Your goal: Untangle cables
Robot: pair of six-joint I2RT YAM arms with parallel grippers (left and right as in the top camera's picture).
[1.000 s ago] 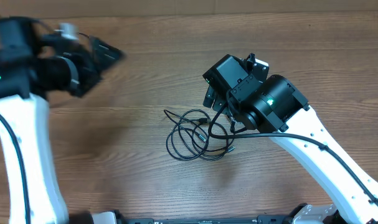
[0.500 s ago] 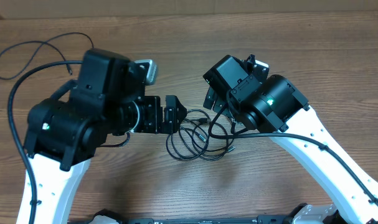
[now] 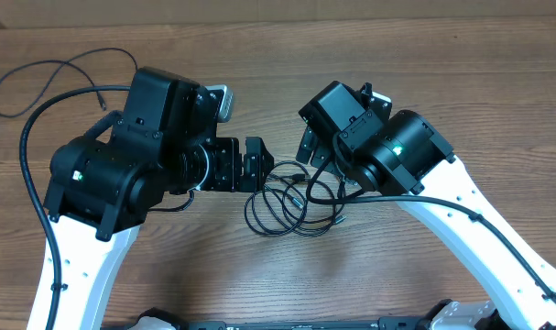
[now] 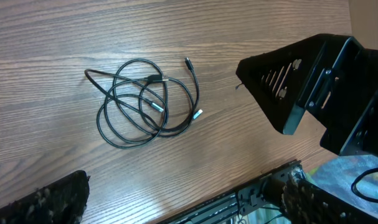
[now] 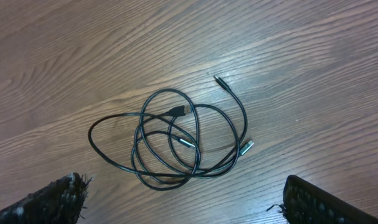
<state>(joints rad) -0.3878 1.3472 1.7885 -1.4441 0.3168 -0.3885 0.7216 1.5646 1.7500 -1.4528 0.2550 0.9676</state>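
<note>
The cables (image 3: 291, 202) lie as one loose tangle of thin black loops on the wooden table, between the two arms. In the right wrist view the tangle (image 5: 170, 137) shows two silver-tipped plugs (image 5: 246, 148) and a black plug end (image 5: 218, 80). My left gripper (image 3: 255, 165) hangs open just left of the tangle, touching nothing. My right gripper (image 3: 311, 147) hangs open above its upper right edge. In the left wrist view the cables (image 4: 145, 102) lie well ahead of my left gripper (image 4: 182, 205), and in the right wrist view just ahead of my right gripper (image 5: 189, 205).
A separate thin black cord (image 3: 39, 78) curls at the table's far left; I cannot tell whether it joins the left arm. The right arm's black gripper body (image 4: 301, 87) fills the right of the left wrist view. The table's front edge (image 4: 251, 186) runs close below.
My left arm has swung in from the far upper left to the middle, beside the tangle. The right arm and the cables have not moved.
</note>
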